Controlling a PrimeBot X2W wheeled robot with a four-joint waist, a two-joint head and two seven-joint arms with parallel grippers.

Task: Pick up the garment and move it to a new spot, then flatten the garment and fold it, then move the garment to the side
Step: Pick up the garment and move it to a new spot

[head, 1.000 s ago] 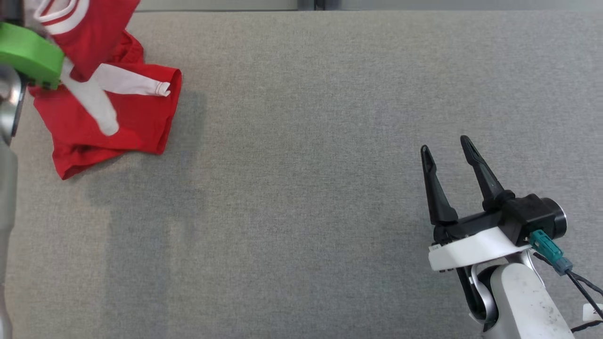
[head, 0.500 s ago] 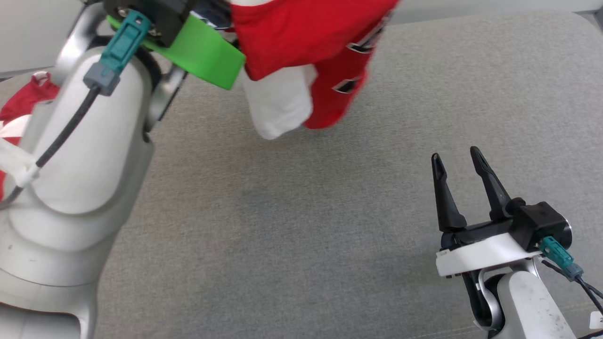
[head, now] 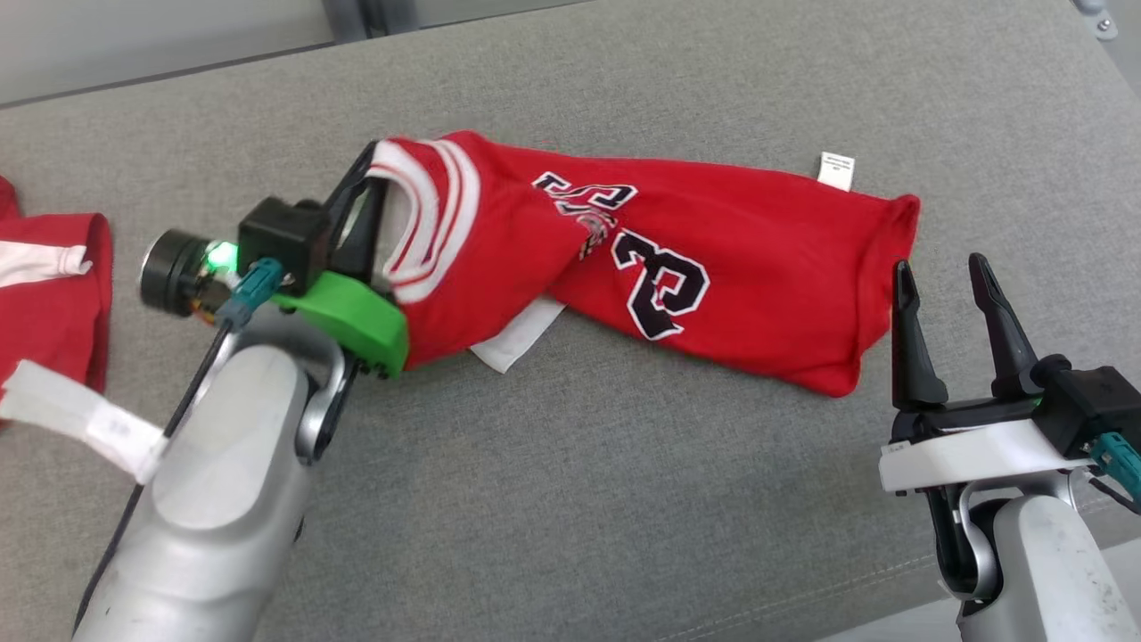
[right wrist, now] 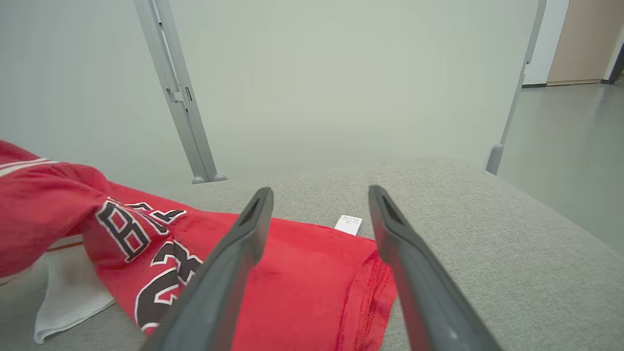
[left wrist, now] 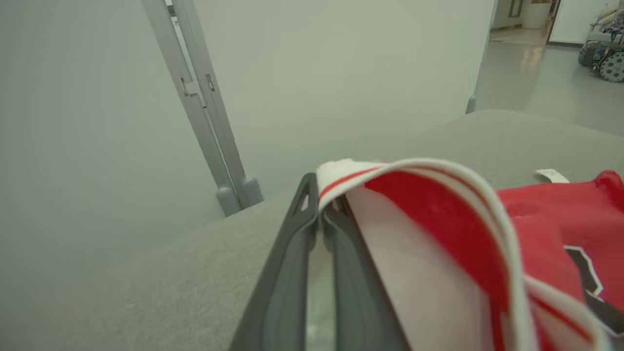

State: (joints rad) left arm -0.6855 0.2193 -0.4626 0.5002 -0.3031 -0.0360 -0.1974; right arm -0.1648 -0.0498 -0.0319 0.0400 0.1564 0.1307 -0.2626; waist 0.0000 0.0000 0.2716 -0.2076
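The garment [head: 677, 259] is a red jersey with white trim and dark numbers, lying stretched across the middle of the grey table [head: 570, 499]. My left gripper [head: 365, 183] is shut on its white-striped collar edge [left wrist: 341, 170] at the jersey's left end, holding that end slightly raised. In the right wrist view the jersey [right wrist: 292, 273] spreads under my fingers. My right gripper [head: 940, 272] stands open just right of the jersey's hem, holding nothing; its fingers [right wrist: 239, 243] frame the hem and a small white label [right wrist: 348, 224].
Another red and white garment [head: 53, 285] lies at the table's left edge. A white tag [head: 836, 169] sticks out at the jersey's far side. A grey partition with a metal post [right wrist: 175, 92] stands behind the table. Bare table surface spreads in front.
The camera has swung right. My left arm carried the jersey from the left pile across and lowered it onto the table's middle. The right gripper stayed open.
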